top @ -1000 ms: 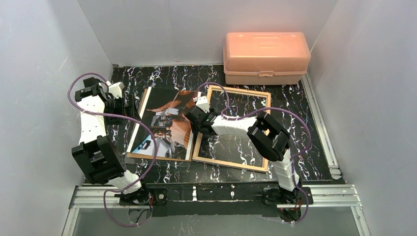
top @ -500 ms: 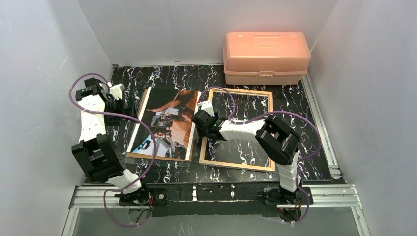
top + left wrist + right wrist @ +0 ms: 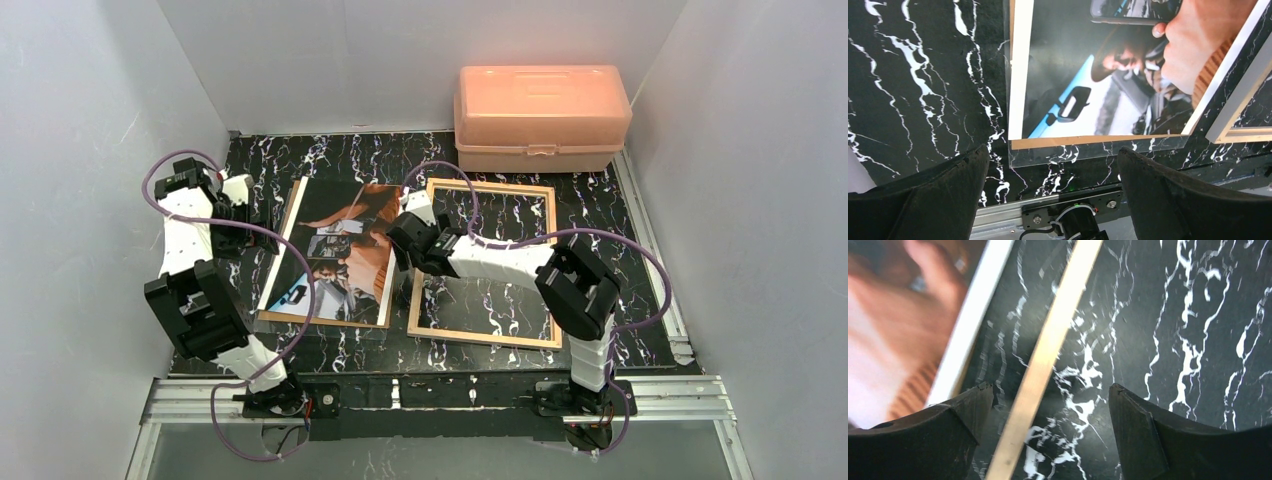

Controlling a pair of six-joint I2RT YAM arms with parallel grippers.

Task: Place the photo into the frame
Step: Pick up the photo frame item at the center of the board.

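The black bench (image 3: pixel 600 200) with white streaks carries everything. A big orange box (image 3: pixel 542 115) with its lid shut stands behind the frame (image 3: pixel 480 337). The frame lies flat with its wood side up, and the bench shows through its middle. The photo (image 3: pixel 335 260) lies flat just left of the frame, with a thin strip of bench between them. It rests on a brown board (image 3: pixel 1088 140), and a clear pane (image 3: pixel 1098 151) sticks out from under that. The right fingers (image 3: pixel 923 440) are spread wide over the frame's left side and hold nothing. The left fingers (image 3: pixel 928 200) are well left of the frame, past the photo, spread wide and holding nothing.
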